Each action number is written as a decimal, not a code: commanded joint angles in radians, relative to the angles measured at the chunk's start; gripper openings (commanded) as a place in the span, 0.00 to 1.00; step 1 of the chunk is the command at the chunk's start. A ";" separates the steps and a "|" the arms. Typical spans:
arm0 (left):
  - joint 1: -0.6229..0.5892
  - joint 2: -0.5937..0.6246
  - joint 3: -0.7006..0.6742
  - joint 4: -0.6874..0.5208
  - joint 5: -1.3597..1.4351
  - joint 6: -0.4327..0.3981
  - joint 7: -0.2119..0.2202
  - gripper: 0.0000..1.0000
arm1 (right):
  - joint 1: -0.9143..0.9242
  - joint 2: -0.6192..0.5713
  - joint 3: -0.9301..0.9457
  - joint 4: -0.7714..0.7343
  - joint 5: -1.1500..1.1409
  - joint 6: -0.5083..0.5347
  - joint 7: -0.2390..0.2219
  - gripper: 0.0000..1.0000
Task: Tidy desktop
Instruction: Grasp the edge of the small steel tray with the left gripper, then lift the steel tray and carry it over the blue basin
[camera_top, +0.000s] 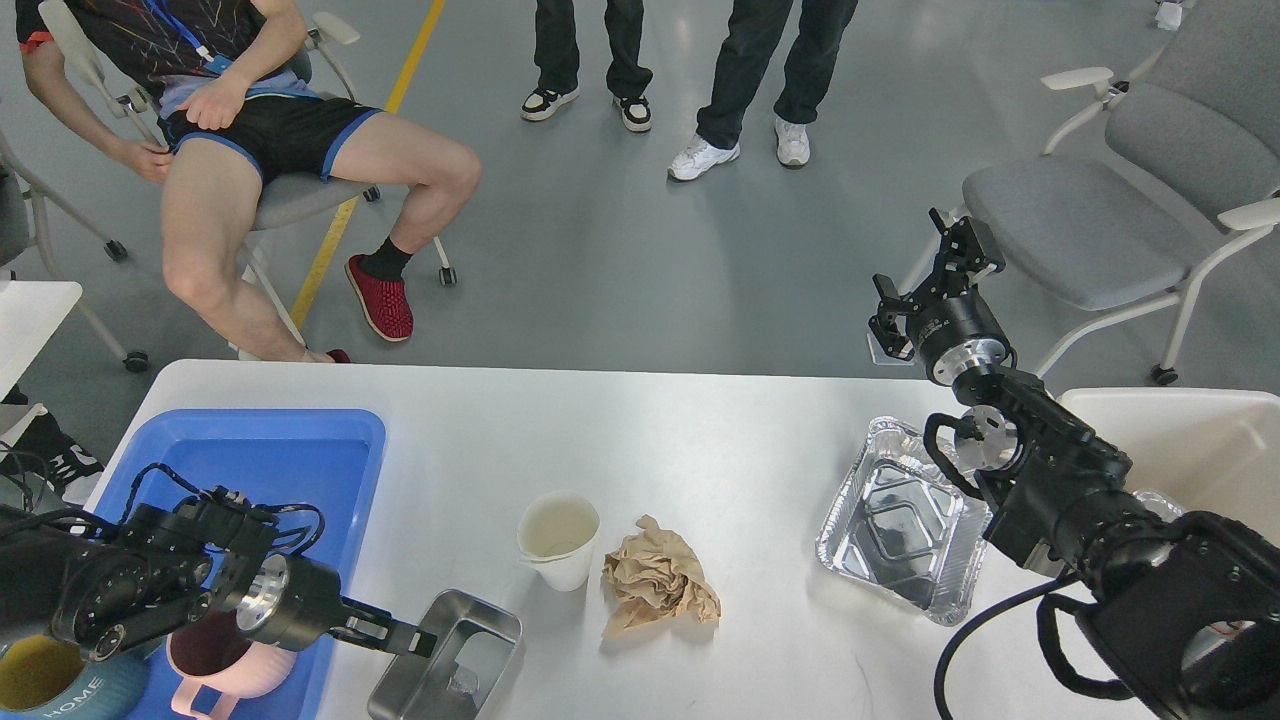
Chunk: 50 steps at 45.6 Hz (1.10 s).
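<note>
On the white desk (700, 430), the left gripper (415, 640) clamps the tilted steel tray's (470, 650) rim. Paper cup (558, 540), crumpled napkin (655, 585) and foil pan (900, 530) look empty; right gripper (925, 290) spread apart.

Left arm enters low from the left edge, forearm lying nearly level and pointing right. Left gripper (418, 640) sits at its far end, fingers closed on the rim of a steel tray (470, 655). Right arm rises from the lower right corner, wrist angled up. Right gripper (935, 272) has its fingers spread apart, holding nothing.
</note>
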 joint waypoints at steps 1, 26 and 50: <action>-0.009 0.001 0.029 0.000 0.000 -0.002 0.000 0.13 | 0.000 0.002 0.000 0.000 -0.001 0.000 0.000 1.00; -0.071 -0.004 0.029 -0.002 0.000 -0.006 -0.005 0.11 | 0.002 0.002 0.000 0.002 -0.001 -0.002 0.000 1.00; -0.060 -0.041 0.092 -0.002 -0.004 0.005 -0.034 0.05 | 0.003 0.000 0.000 0.002 -0.003 -0.002 0.000 1.00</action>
